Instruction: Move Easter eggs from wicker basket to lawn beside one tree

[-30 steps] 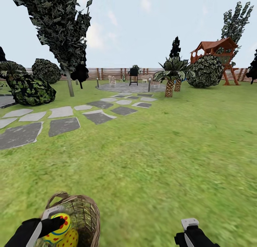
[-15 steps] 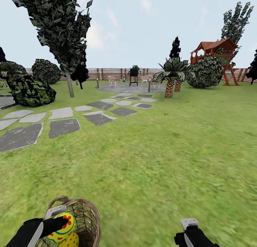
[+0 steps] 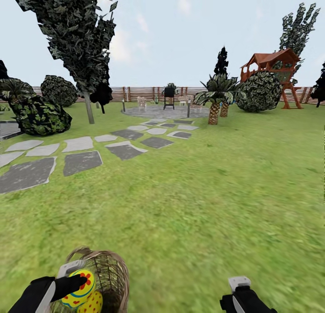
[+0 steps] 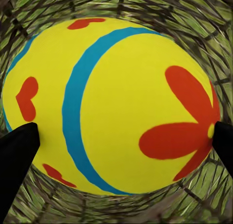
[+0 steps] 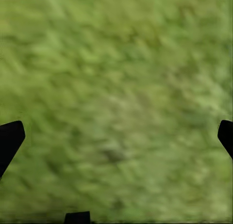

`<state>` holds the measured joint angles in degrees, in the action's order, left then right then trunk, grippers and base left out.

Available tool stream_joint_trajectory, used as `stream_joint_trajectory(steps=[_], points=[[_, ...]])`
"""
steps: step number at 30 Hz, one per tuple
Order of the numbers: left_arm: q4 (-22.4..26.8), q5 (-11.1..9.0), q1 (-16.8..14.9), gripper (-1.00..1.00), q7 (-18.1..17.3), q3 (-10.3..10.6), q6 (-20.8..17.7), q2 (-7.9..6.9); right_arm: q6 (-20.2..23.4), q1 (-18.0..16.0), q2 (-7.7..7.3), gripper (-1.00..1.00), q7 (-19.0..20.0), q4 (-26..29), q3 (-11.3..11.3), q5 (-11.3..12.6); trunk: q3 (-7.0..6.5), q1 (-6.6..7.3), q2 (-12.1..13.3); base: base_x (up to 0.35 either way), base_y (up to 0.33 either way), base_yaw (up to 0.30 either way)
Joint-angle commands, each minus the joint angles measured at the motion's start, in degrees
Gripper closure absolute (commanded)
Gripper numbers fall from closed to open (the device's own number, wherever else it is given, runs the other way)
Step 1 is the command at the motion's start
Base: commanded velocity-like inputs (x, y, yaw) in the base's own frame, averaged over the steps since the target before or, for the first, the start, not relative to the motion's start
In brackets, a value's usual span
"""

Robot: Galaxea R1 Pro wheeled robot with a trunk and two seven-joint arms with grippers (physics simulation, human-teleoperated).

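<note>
The wicker basket [image 3: 110,272] stands on the lawn [image 3: 203,204] at the near left. My left gripper [image 3: 72,283] is inside its mouth, shut on a yellow Easter egg [image 3: 80,282] with a blue band and red flowers. In the left wrist view that egg [image 4: 116,103] sits between both black fingertips [image 4: 19,146], with wicker behind it. A second Easter egg [image 3: 93,301] lies just under it in the basket. The third egg is hidden. My right gripper [image 3: 239,287] hangs open over bare grass [image 5: 116,88]. The thick-trunked tree is out of view.
Grey stepping stones [image 3: 81,161] run from the left towards a round patio [image 3: 164,109] with a grill. A slim-trunked dark tree [image 3: 88,105] and bushes [image 3: 40,116] stand at the left, short palms [image 3: 215,107] and a red-roofed playhouse [image 3: 273,62] at the right, and a slat fence [image 3: 135,92] behind.
The egg in my left gripper is still at about the same height inside the basket. The whole picture has hardly shifted, so the camera barely moved. The right gripper stays where it was.
</note>
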<state>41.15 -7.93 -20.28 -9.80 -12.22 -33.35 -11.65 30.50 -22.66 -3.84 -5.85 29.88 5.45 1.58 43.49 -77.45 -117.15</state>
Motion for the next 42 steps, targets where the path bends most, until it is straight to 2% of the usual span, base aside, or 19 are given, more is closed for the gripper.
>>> stream_joint_trajectory(steps=[1, 12, 16, 31, 35, 42], points=[[0.1, -0.4, 0.0, 1.0, 0.0, -0.2, -0.4, 0.12, 0.3, 0.0, -0.05, -1.0, -0.3, 0.1, 0.4, 0.2, -0.13, 0.27, 0.4, -0.336, 0.0, 0.0], [0.1, -0.4, 0.0, 1.0, 0.0, -0.1, -0.2, 0.8, 0.3, 0.0, 0.02, -1.0, -0.3, 0.1, 0.5, 0.1, -2.1, 2.69, 4.8, -0.201, 0.0, 0.0], [0.1, -0.4, 0.0, 1.0, 0.0, -0.1, -0.2, 1.5, 0.3, 0.0, 0.06, -1.0, -0.3, 0.1, 0.5, 0.1, -2.82, 3.56, 6.4, -0.018, 0.0, 0.0], [0.1, -0.3, 0.0, 1.0, 0.0, -0.1, -0.1, 1.58, 0.3, 0.0, 0.14, -1.0, -0.3, 0.0, 0.5, 0.1, -5.51, 6.86, 12.4, -0.087, 0.0, 0.0], [0.1, -0.3, 0.0, 1.0, 0.0, -0.1, -0.2, 2.26, 0.3, 0.0, 0.15, -1.0, -0.3, 0.0, 0.5, 0.1, -6.23, 7.74, 14.0, -0.003, 0.0, 0.0], [0.1, -0.3, 0.0, 1.0, 0.0, -0.1, -0.2, 2.41, 0.3, 0.0, 0.15, -1.0, -0.3, 0.0, 0.5, 0.1, -7.49, 9.27, 16.8, -0.009, 0.0, 0.0]])
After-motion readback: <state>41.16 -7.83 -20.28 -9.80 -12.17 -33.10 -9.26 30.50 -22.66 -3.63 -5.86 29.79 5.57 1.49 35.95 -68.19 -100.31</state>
